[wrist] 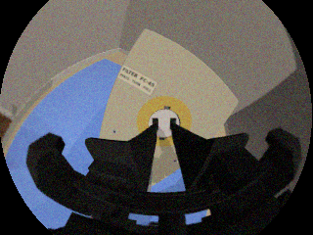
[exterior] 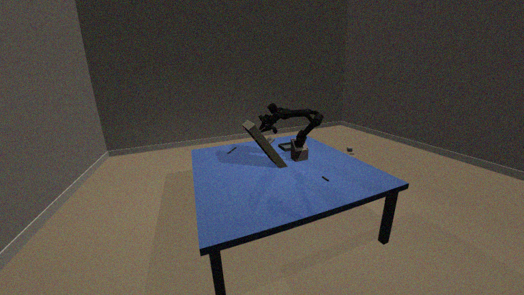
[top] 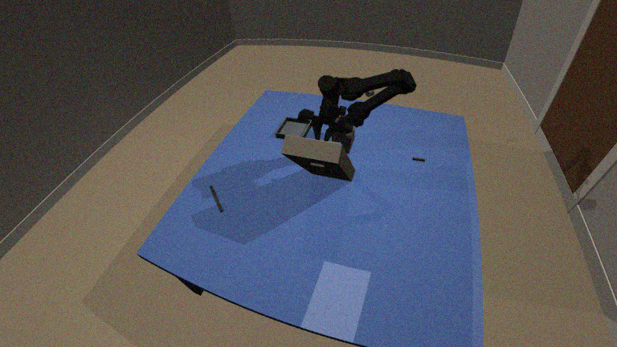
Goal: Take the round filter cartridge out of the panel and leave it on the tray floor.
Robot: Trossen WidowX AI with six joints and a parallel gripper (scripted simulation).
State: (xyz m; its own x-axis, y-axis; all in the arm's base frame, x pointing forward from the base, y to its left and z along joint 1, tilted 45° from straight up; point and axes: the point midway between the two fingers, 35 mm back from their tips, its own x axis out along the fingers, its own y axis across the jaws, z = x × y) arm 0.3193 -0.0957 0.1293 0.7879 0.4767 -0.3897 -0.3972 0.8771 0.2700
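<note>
The tilted beige service panel (top: 312, 145) (exterior: 265, 147) (wrist: 163, 66) stands on the table. In the wrist view, the round white filter cartridge (wrist: 164, 116) sits in it inside a yellow ring, with two dark narrow slots on its face. My gripper (top: 321, 138) (exterior: 262, 130) (wrist: 163, 125) is slightly open with nothing between the fingers. Its two tips line up with the lower ends of the slots; whether they touch or enter them I cannot tell. The shallow tray (top: 276, 134) (exterior: 284, 149) shows nothing in it and lies beside the robot base, behind the panel in the top view.
A dark bar (top: 216, 198) (exterior: 231, 150) lies on the blue table (top: 409, 234) (exterior: 247, 206) on one side of the panel. A shorter dark bar (top: 418, 159) (exterior: 325, 178) lies on the other side. A small grey object (top: 369, 93) (exterior: 349, 149) is on the floor beyond the table.
</note>
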